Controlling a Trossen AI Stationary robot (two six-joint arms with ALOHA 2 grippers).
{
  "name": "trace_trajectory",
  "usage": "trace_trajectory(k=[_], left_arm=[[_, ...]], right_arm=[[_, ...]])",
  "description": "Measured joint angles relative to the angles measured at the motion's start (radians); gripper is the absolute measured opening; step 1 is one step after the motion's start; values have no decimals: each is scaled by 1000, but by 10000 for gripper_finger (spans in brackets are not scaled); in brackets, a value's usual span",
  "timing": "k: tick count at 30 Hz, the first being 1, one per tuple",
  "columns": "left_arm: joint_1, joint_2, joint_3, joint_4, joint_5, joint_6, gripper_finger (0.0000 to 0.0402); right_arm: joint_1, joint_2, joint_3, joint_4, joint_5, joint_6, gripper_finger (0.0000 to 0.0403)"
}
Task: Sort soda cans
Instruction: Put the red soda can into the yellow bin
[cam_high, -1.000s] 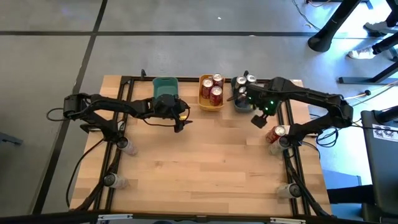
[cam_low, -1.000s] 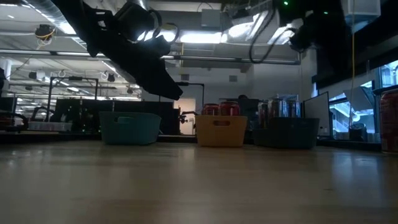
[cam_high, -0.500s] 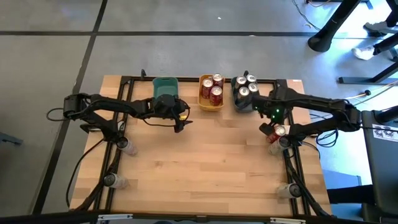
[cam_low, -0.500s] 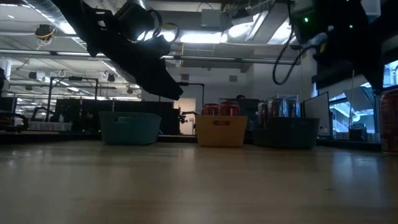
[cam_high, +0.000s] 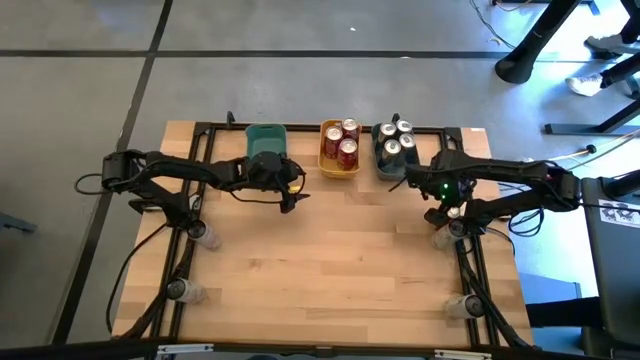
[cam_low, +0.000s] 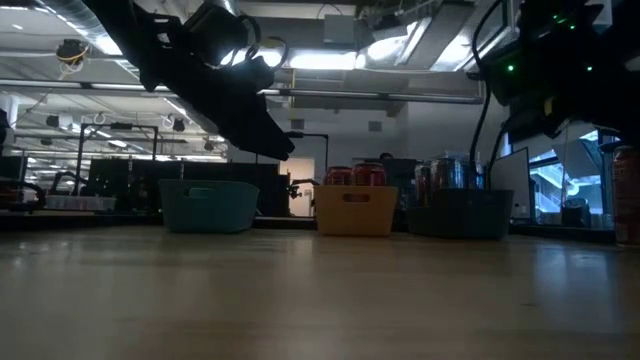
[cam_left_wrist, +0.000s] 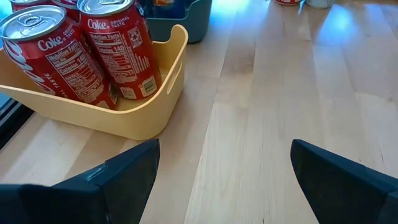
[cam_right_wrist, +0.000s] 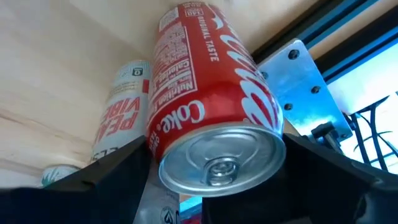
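My right gripper (cam_right_wrist: 214, 180) has swung from the grey bin (cam_high: 392, 160) down over the red Coke can (cam_right_wrist: 211, 112) at the table's right edge, fingers open around it, ready to close.

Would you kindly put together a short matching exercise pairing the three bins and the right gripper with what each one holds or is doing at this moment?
Column one:
1. teal bin
2. yellow bin
3. grey bin
4. right gripper

Column two:
a. holds silver-topped dark cans
b. open around a red can near the table's right edge
c. holds red cans
d. partly hidden under the left gripper; no cans showing

Pairs: 1-d, 2-c, 3-a, 4-b
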Motion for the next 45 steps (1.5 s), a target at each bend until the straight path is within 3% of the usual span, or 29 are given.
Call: trace_trajectory(k=[5,12,17,24,29,45], left_arm=[[0,0,0,0,0,0,349],[0,0,0,0,0,0,349],[0,0,0,5,0,-1,349],[-11,0,0,55,0,-9,349],[-24,0,0,66,0,-11,349],[-40,49,1,221,0,-74,349]], right_arm=[[0,0,-10,31,2,-19,344],[0,0,-7,47,12,-36,275],[0,0,11,62,36,-54,275],[0,2,145,189,68,-76,275],[31,25,213,356,66,-109,275],[252,219,220,990,116,-160,274]])
